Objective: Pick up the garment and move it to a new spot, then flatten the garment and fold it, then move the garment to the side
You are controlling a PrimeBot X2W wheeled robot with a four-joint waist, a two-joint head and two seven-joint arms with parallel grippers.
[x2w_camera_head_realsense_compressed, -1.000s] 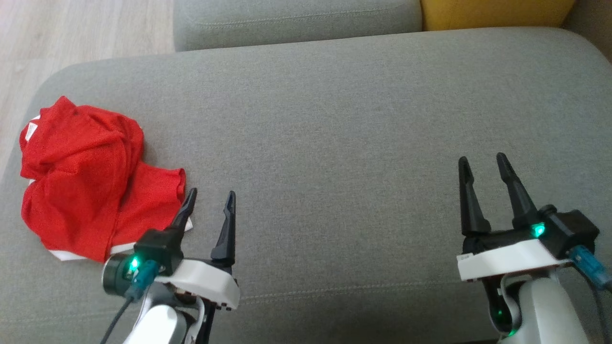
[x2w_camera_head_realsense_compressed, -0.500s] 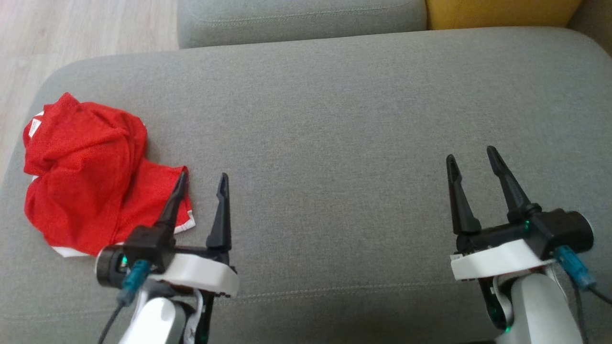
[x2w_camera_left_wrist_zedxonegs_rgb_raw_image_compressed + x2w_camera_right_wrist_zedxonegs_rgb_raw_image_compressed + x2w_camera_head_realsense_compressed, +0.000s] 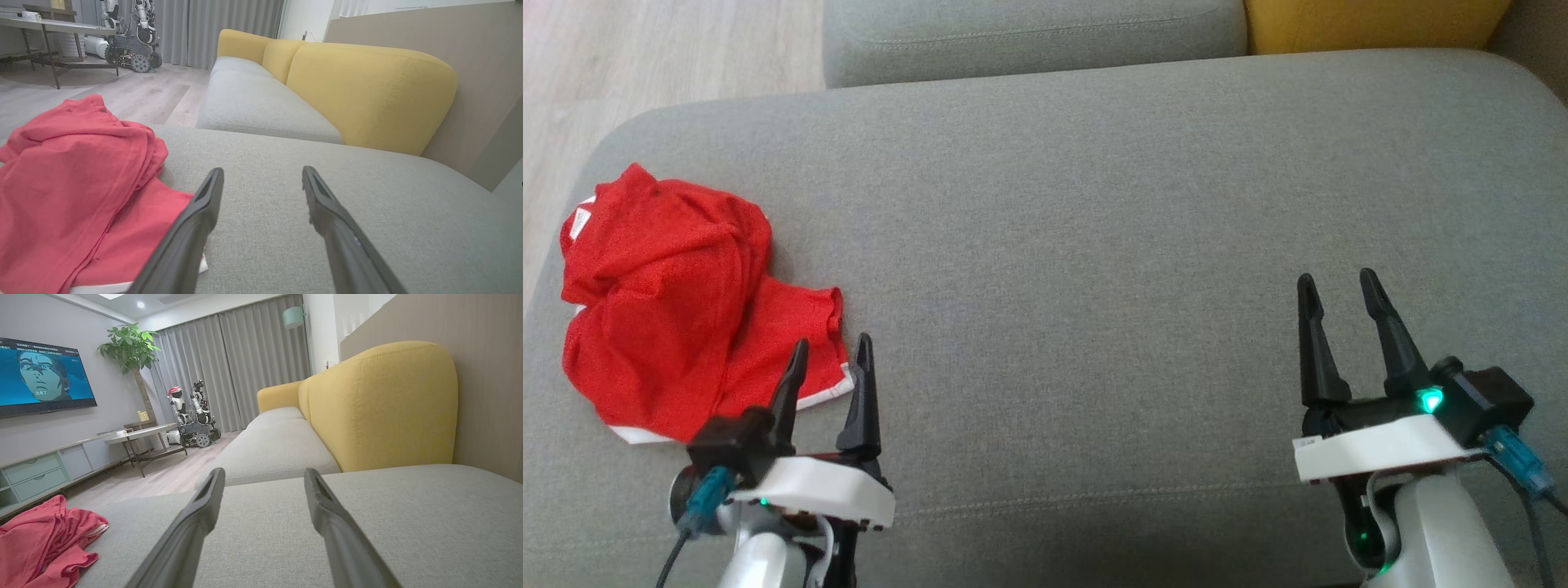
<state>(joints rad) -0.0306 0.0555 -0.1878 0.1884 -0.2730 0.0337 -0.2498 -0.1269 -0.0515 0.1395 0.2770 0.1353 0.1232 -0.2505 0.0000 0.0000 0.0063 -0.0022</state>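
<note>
Garment: the red garment lies crumpled at the left end of the grey sofa seat, near its left edge.
Left fingers: my left fingers stand wide apart and hold nothing.
Right fingers: my right fingers are also spread wide and empty, over bare cushion well apart from the cloth.
Direction: from my left fingers the garment sits ahead and to the left. Its white hem is just beside the outer fingertip; I cannot tell whether they touch.
Long axis: the heap runs from its far corner back toward me, slightly slanted to my right.
Nearer arm: the left, clearly.
Next move, as I judge it: swing the left fingers leftward over the near corner before closing.
</note>
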